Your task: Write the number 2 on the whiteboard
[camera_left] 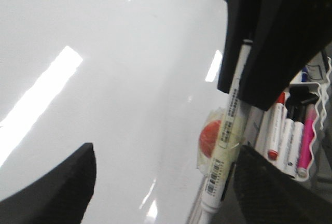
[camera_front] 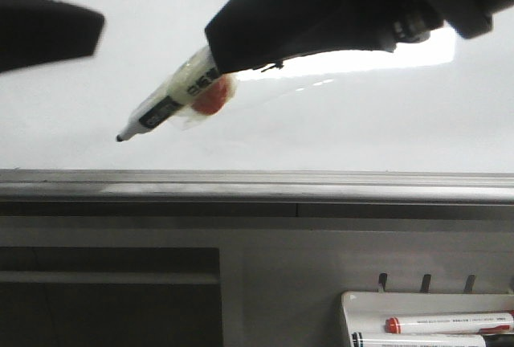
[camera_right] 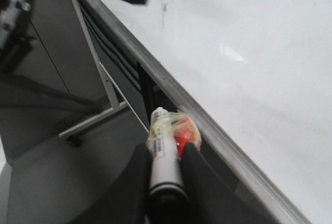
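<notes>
Whiteboard (camera_front: 337,122): wide glossy white panel filling the far scene, bright light reflection at right; no stroke legible on it in the front view, so the number 2 appears not yet drawn. A faint dark speck shows in the right wrist view, too small to identify

Grey metal rail (camera_front: 257,186): runs the full width beneath the board, grey panelling below; the right wrist view shows a stand leg and grey floor underneath

Right pincer (camera_right: 165,164): closed on the marker, fingers clamping the barrel on both sides; it enters from upper right in the front view, angled so the tip points down-left toward the board, a hold judged suited to pressing and dragging the nib

Left pincer (camera_left: 161,182): fingers spread wide, nothing between them; dark shape at far left in the front view, judged parked clear of the writing area

Marker tray (camera_front: 353,315): small white tray, lower right, hung below the rail, holding spare pens including a red-capped one

Marker (camera_front: 173,106): white barrel, printed label, clear tape wrap with an orange-red patch, probably to aid grip; dark tip near the board, contact not discernible
</notes>
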You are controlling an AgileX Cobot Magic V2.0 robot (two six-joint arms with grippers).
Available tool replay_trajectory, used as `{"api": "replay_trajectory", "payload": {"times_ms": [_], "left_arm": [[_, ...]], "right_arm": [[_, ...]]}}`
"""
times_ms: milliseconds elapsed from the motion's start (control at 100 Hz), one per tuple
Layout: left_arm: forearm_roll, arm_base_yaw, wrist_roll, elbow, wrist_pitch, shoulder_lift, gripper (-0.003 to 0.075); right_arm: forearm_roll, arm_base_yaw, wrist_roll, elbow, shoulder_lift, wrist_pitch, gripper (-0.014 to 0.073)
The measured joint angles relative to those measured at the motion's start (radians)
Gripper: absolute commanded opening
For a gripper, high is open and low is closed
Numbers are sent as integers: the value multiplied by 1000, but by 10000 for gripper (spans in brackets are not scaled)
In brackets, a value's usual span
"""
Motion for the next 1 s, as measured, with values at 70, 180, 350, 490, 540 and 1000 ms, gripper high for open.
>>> {"api": "replay_trajectory", "payload": {"times_ms": [70, 180, 350, 490, 540, 1000], "left_arm": [[-89, 0, 0, 0, 49, -69, 364], [-268, 24, 0, 0, 85, -153, 116], [-394, 95, 0, 0, 80, -195, -20], [-475, 162, 0, 0, 42, -196, -20], [-505, 186, 0, 0, 23, -197, -20], [-576, 301, 0, 12, -40, -199, -20]], "right_arm": [[-2, -17, 0, -7, 0, -6, -72], [-2, -24, 0, -13, 0, -35, -72], [-12, -36, -4, -16, 11, -83, -72], [-27, -59, -5, -25, 13, -85, -72], [-27, -65, -5, -26, 13, -85, -72], [-35, -134, -10, -67, 30, -52, -69]]}}
